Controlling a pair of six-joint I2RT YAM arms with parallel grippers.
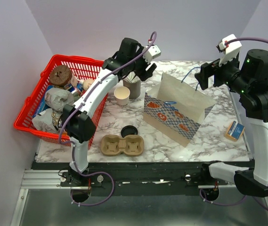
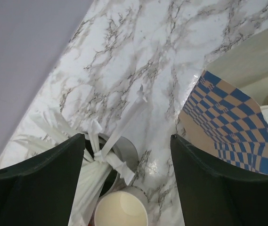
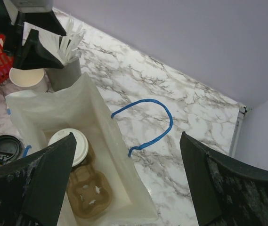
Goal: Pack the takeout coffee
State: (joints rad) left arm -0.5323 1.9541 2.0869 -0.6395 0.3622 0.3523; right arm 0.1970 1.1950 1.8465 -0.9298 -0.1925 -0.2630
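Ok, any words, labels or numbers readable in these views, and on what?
None can be read.
Bag: blue checks and red shapes, no words.
Small box: print too small.
Packets in the basket: print blurred.
Black lid: raised marks, unreadable.

Red basket (image 1: 77, 66) of packets at left; cream cup (image 1: 121, 95) beside grey stirrer holder (image 1: 134, 87); black lid (image 1: 129, 131), cardboard carrier (image 1: 122, 145) near front

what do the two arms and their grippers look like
Both arms, the left arm and the right arm, have white links and bulky black joints, with a purple cable trailing along each. Small green lights dot the right arm's joints. Each wrist carries a white camera box. The left fingers are black wedges; the right fingers too, speckled with pale scuffs.
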